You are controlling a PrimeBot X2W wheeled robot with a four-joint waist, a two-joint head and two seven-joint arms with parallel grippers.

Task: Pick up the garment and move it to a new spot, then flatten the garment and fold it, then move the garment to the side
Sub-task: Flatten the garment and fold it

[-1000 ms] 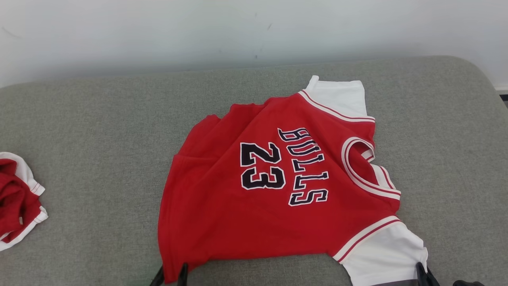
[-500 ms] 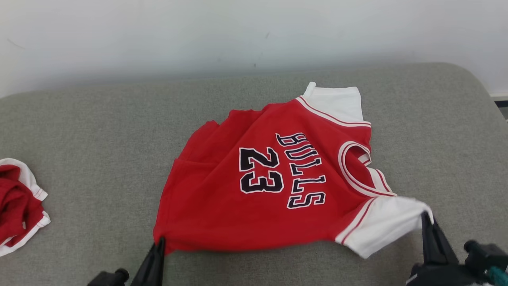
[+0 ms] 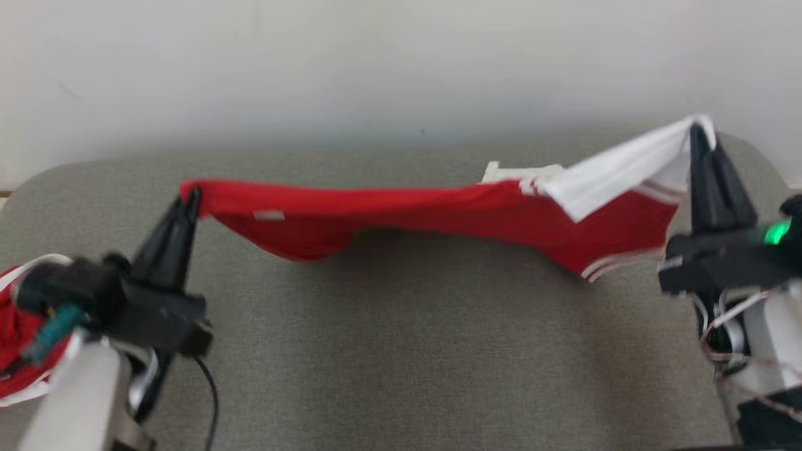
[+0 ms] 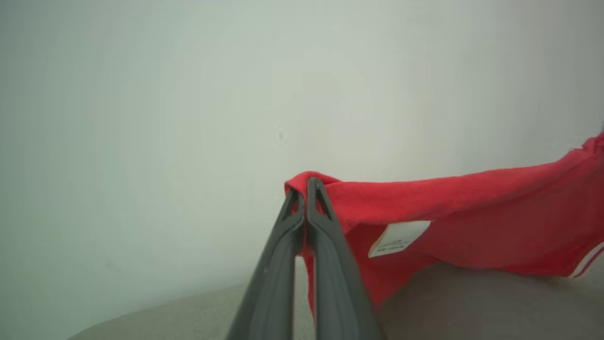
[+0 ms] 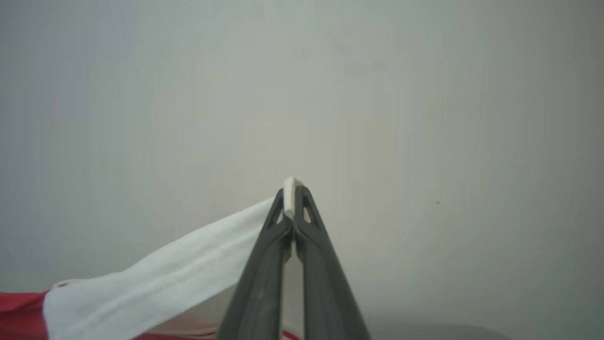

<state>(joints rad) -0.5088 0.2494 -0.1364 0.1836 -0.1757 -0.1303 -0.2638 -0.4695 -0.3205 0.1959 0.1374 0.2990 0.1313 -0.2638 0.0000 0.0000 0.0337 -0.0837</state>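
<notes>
A plain pale wall [image 3: 401,62] fills the upper part of the head view. Below it lies a wide grey fabric-covered padded surface [image 3: 401,351] with rounded far corners.

A red sports jersey with white sleeves [image 3: 438,210] is stretched in the air above the far half of that surface, strung between the two grippers like a sagging line. Its middle droops and casts a soft shadow on the padding. Whether its lowest folds touch the surface cannot be told, as the picture is blurred.

At the left, the left gripper [image 3: 191,197] points up, its two long dark fingers pressed together on a red corner of the jersey. In the left wrist view the left gripper's [image 4: 306,186] tips pinch a fold of red cloth, which runs away to the right.

At the right, the right gripper [image 3: 695,131] is raised higher, its fingers likewise clamped on the edge of a white sleeve [image 3: 620,169]. In the right wrist view a sliver of white cloth shows between the closed tips of the right gripper [image 5: 290,191], and the white sleeve [image 5: 165,278] slopes down to the left.

A second crumpled red and white garment [image 3: 12,326] lies at the left edge of the surface, partly behind the left arm.

A small white label [image 4: 398,237] hangs inside the jersey near the left gripper.

A small green light [image 3: 777,233] glows on the right gripper's body.
</notes>
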